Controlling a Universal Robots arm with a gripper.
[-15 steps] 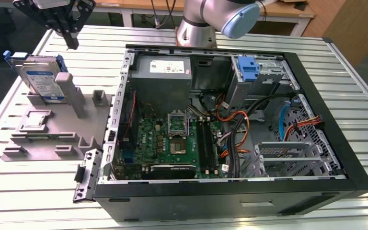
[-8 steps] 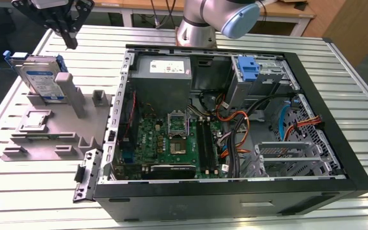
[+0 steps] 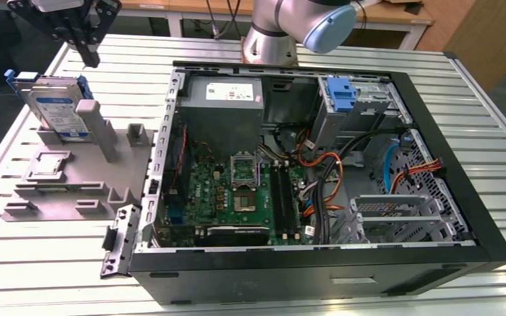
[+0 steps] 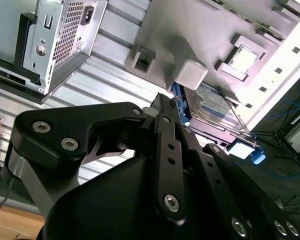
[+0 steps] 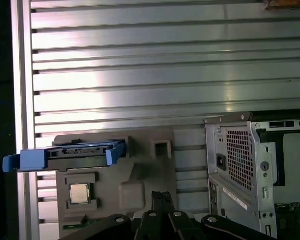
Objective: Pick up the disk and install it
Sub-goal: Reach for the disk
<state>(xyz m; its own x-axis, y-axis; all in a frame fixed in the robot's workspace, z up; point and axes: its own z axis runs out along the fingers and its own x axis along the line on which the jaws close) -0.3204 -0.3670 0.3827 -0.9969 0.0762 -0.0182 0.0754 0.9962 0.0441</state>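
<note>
The disk (image 3: 60,108) stands upright on its edge in a slot of a grey fixture (image 3: 68,187) at the exterior view's left. It is silver-grey, with a white-and-blue label and a blue frame. My black gripper (image 3: 90,60) hangs above and a little behind the disk, apart from it, its fingers shut on nothing. In the second wrist view the shut gripper (image 4: 165,100) points toward the disk (image 4: 215,107) beyond it. In the first wrist view the disk (image 5: 70,152) shows edge-on as a blue bar, and the gripper (image 5: 162,196) is off to one side over the fixture (image 5: 140,175).
An open black computer case (image 3: 464,217) lies on the slatted metal table (image 3: 24,263). It holds a green motherboard (image 3: 235,191), a grey power supply (image 3: 226,99), cables and an upright blue latch piece (image 3: 341,95). A small square chip (image 3: 51,164) rests on the fixture.
</note>
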